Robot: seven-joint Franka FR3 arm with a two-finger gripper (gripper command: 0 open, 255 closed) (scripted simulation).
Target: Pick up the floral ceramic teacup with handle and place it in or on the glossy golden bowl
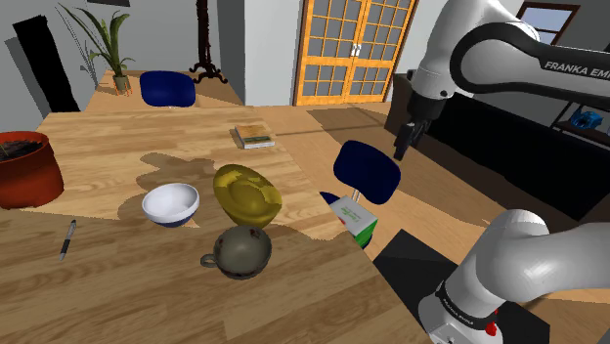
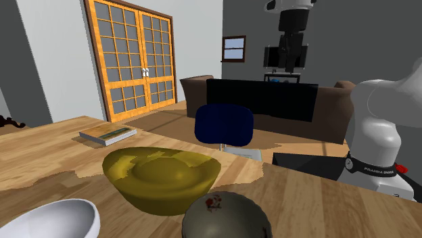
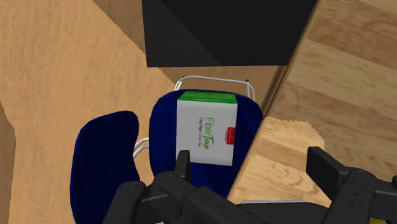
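Observation:
The teacup (image 1: 239, 252) is olive-grey with a handle and a small flower mark, and it sits upside down on the wooden table (image 1: 117, 283) near its front edge. Just behind it sits the glossy golden bowl (image 1: 246, 195). In the second exterior view the cup (image 2: 226, 216) is at the front, with the golden bowl (image 2: 162, 176) behind it. My gripper (image 1: 402, 142) hangs high above the blue chair, well off the shoulder view's right of both things. In the wrist view its fingers (image 3: 183, 162) stand apart with nothing between them.
A white bowl (image 1: 170, 204) sits beside the golden bowl. A white and green box (image 1: 354, 217) lies by the table's corner at the blue chair (image 1: 367, 171), straight below the gripper (image 3: 254, 167). Also on the table are a book (image 1: 253, 137), a pen (image 1: 66, 237) and a red pot (image 1: 24, 166).

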